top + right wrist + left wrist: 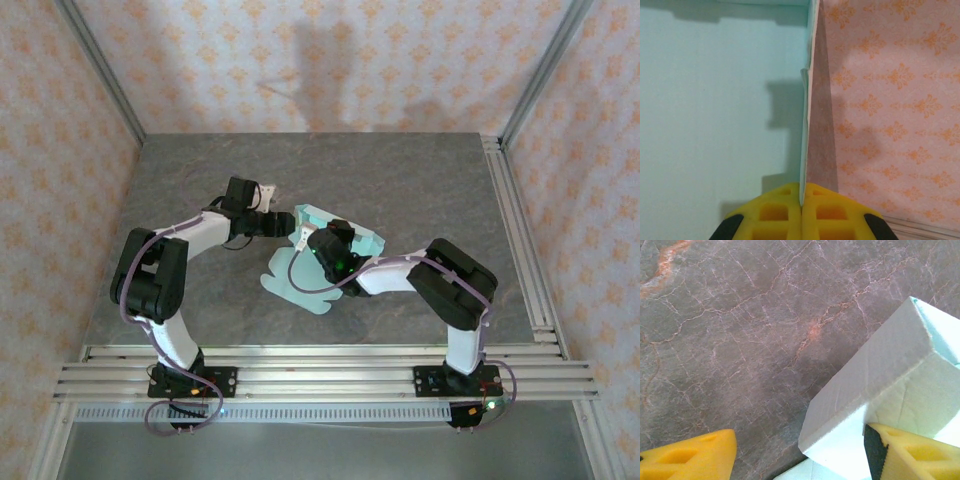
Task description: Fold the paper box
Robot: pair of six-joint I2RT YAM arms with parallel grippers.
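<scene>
R end effector point(802, 200) pinches paper box point(715, 110) wall; L end effector point(797, 452) spread at its corner; card may crease if tugged.

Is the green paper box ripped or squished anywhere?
No, nothing looks wrong. The paper box is just half folded, with the right gripper pinching one wall's edge and the left gripper open beside another.
</scene>
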